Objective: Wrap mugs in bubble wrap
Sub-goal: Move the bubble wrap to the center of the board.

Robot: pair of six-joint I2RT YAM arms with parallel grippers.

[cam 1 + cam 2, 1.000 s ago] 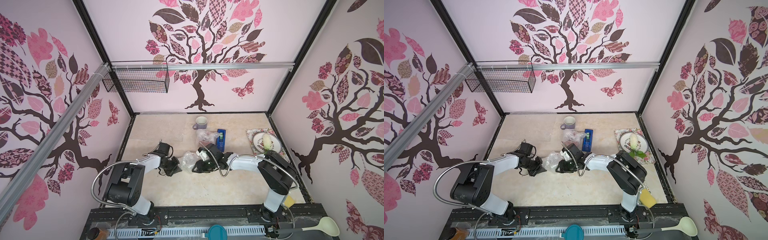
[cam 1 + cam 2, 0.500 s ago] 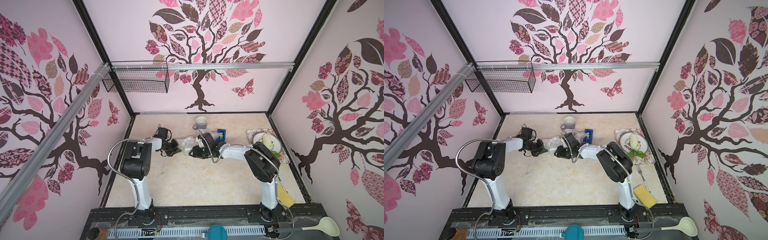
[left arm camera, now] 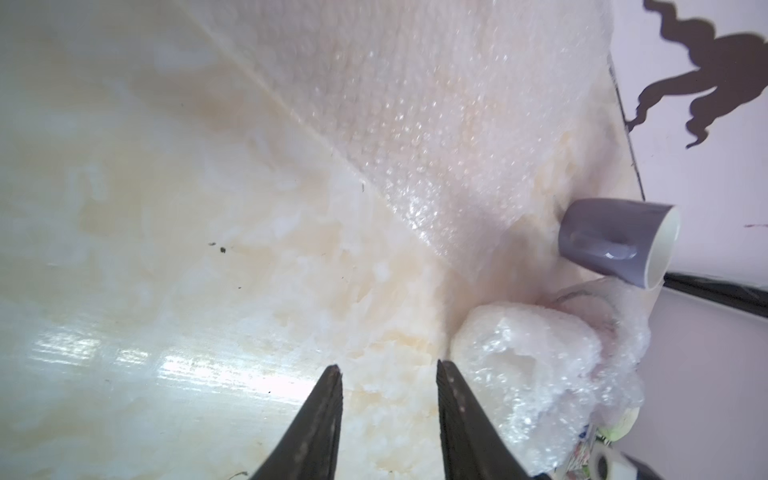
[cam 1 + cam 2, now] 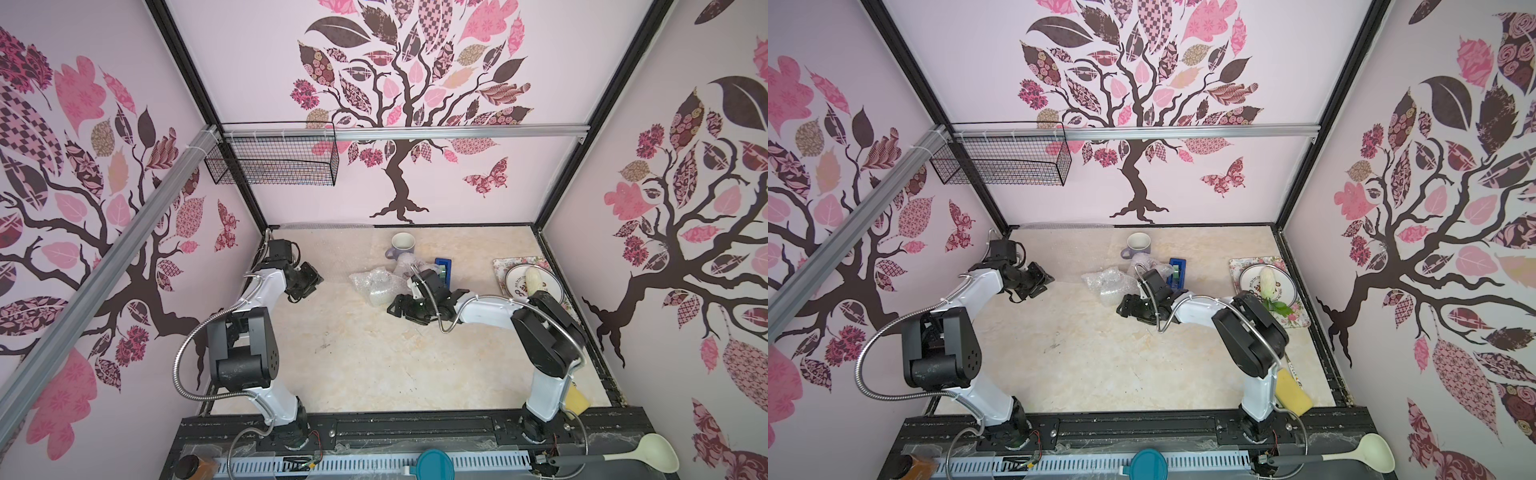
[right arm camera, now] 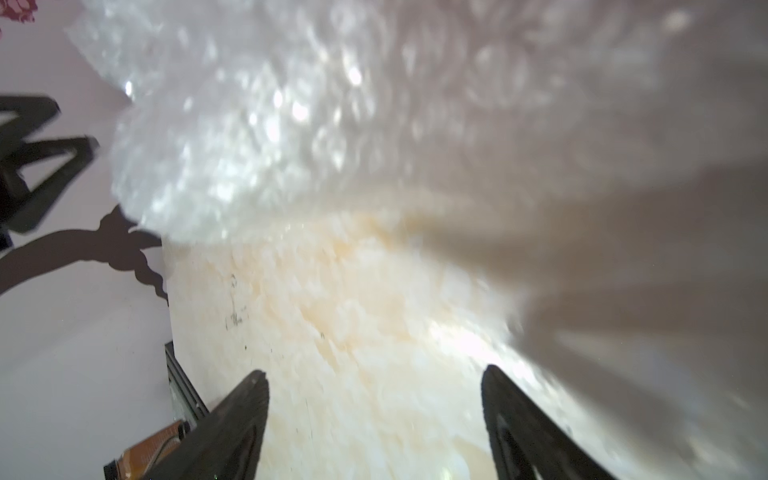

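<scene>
A pale lavender mug (image 4: 402, 245) (image 4: 1138, 246) (image 3: 615, 245) stands uncovered near the back wall. In front of it lies a crumpled bundle of bubble wrap (image 4: 376, 284) (image 4: 1108, 284) (image 3: 528, 361); what it holds is hidden. A second wrapped bundle (image 4: 409, 264) (image 4: 1144, 264) sits beside it. A flat sheet of bubble wrap (image 3: 436, 124) (image 4: 332, 249) covers the back left of the table. My left gripper (image 4: 316, 279) (image 4: 1048, 279) (image 3: 388, 370) is open and empty, left of the bundle. My right gripper (image 4: 392, 309) (image 4: 1123, 307) (image 5: 374, 374) is open and empty, just in front of it.
A blue tape dispenser (image 4: 442, 268) (image 4: 1177, 268) lies right of the bundles. At the right stands a floral tray (image 4: 505, 264) with a plate. A yellow sponge (image 4: 575, 401) is by the right arm's base. A wire basket (image 4: 270, 160) hangs on the back wall.
Both grippers carried the bundle toward the back, then opened and let it go. The left gripper has drawn away to the left; the right has backed off toward the front.
</scene>
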